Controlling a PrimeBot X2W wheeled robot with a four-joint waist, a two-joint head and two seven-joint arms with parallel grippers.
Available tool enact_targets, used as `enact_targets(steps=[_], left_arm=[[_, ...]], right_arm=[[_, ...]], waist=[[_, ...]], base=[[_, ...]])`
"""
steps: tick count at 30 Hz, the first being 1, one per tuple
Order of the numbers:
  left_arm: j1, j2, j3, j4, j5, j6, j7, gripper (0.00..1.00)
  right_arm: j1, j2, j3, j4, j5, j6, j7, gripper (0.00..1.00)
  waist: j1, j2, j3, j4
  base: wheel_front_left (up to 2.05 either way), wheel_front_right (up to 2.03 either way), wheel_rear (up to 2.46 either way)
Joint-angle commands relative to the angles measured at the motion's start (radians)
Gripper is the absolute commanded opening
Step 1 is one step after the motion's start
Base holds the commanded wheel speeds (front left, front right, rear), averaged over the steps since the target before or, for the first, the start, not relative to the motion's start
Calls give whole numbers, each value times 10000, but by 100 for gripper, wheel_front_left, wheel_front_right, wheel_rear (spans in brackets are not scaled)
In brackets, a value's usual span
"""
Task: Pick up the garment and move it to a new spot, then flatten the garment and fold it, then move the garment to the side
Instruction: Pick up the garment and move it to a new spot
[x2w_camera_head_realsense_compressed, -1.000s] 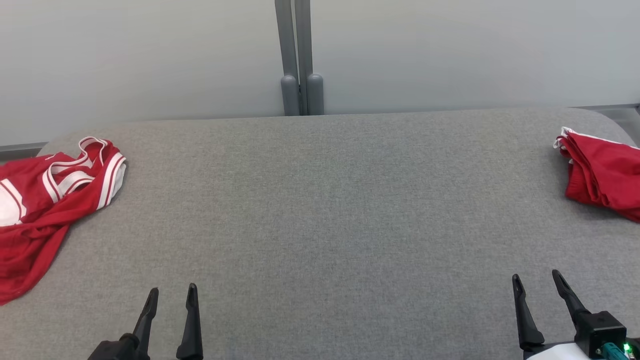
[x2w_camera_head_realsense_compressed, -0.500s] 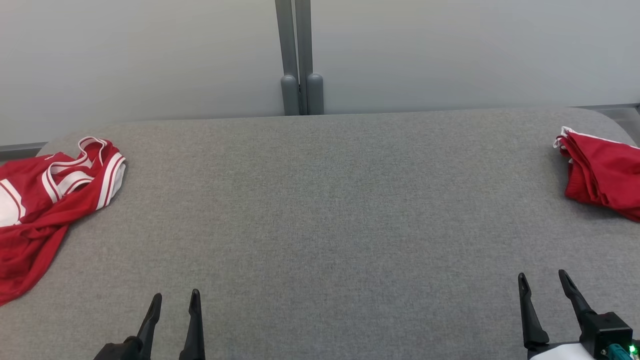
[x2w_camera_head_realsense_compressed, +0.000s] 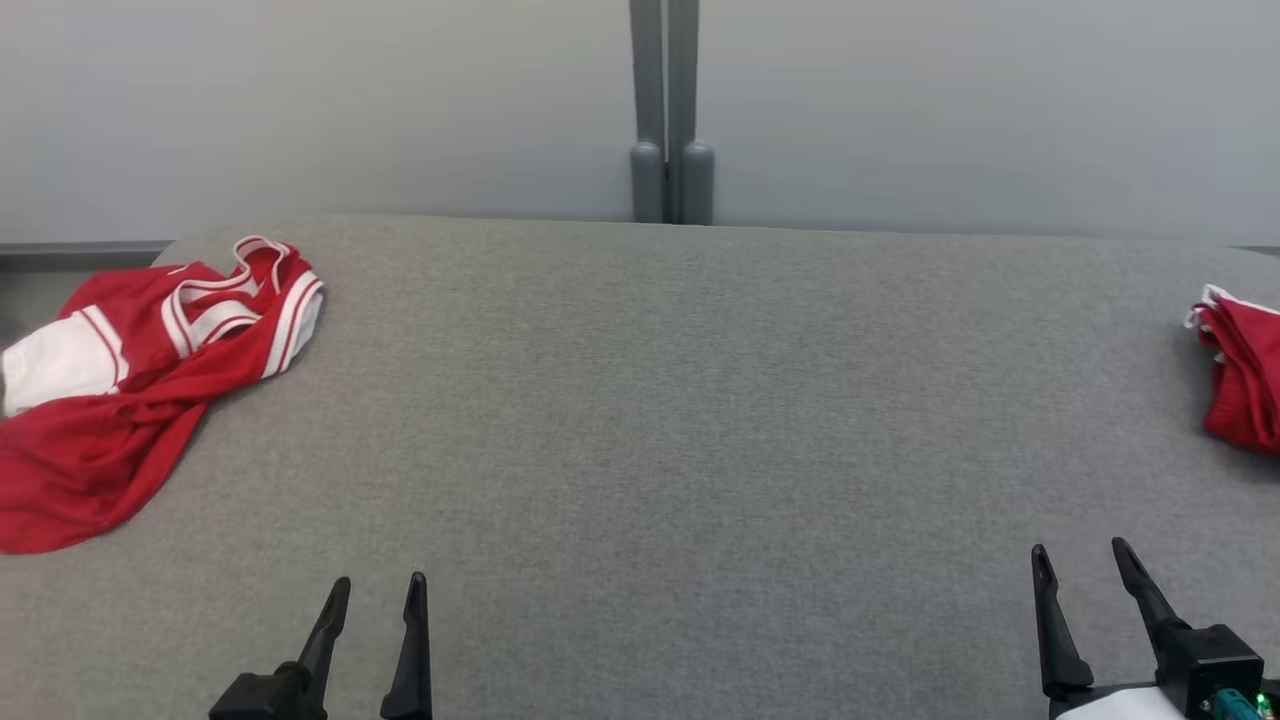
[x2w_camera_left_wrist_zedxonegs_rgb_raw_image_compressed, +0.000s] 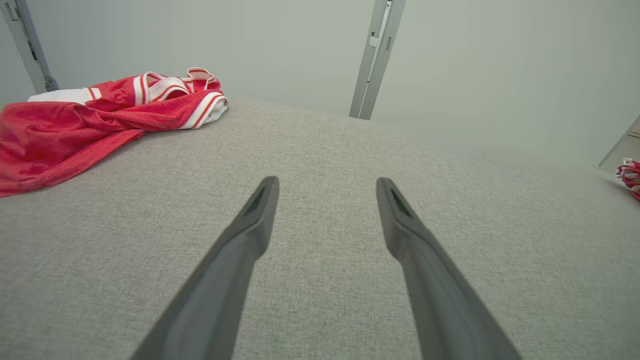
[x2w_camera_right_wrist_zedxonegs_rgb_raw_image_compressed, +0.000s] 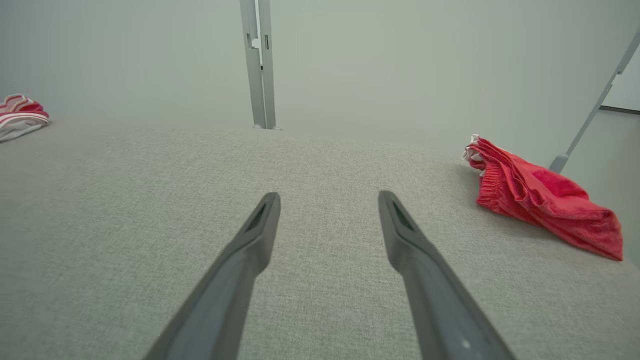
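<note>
Plainly spread apart and gripping nothing: left gripper (x2w_camera_head_realsense_compressed: 380, 578), two dark fingers (x2w_camera_left_wrist_zedxonegs_rgb_raw_image_compressed: 240, 250) with only bare grey cloth between them. Likewise parted and empty: right gripper (x2w_camera_head_realsense_compressed: 1078, 545), low over the same grey padded table (x2w_camera_head_realsense_compressed: 650, 400); above it, not touching it.

Well ahead of the left fingertips and off to their left: red jersey (x2w_camera_head_realsense_compressed: 130, 400) with white trim, crumpled, lying at the table's far left corner. Striped arm and neck bands bunched at the end farthest from the fingers, a white panel at the outer edge, a plain red tail trailing back toward the near side. Well apart from both grippers, touched by neither.

Ahead of the right fingertips and off to their right: second red garment (x2w_camera_right_wrist_zedxonegs_rgb_raw_image_compressed: 540, 200), bunched in a loose heap by the table's right edge, a bit of white at its far end. Also well clear of the fingers.

Straight on from both pairs of fingers: open grey cloth up to the table's rounded far edge. Beyond that, a pale wall (x2w_camera_head_realsense_compressed: 300, 100) and a grey double post (x2w_camera_head_realsense_compressed: 665, 110), upright, roughly midway between the grippers.
</note>
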Motion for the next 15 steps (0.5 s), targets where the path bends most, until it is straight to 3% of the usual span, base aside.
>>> enact_targets(steps=[1,5,8,15], left_arm=[[-90,44,63,29,69,-32,-2,100],[178,43,327,71,204,-38,-2,100],[414,38,617,11,259,-41,-2,100],[675,35,920,-302,4,-44,-2,100]], right_arm=[[61,6,82,-5,131,-14,-29,100],[-121,2,485,66,263,-14,-29,100],[-327,2,825,145,313,-14,-27,100],[-525,-8,1079,327,195,-14,-28,100]], waist=[[1,0,-111,1467],[1,0,-193,2901],[1,0,-230,3597],[1,0,-101,3709]], base=[[0,0,0],[0,0,0],[0,0,0],[0,0,0]])
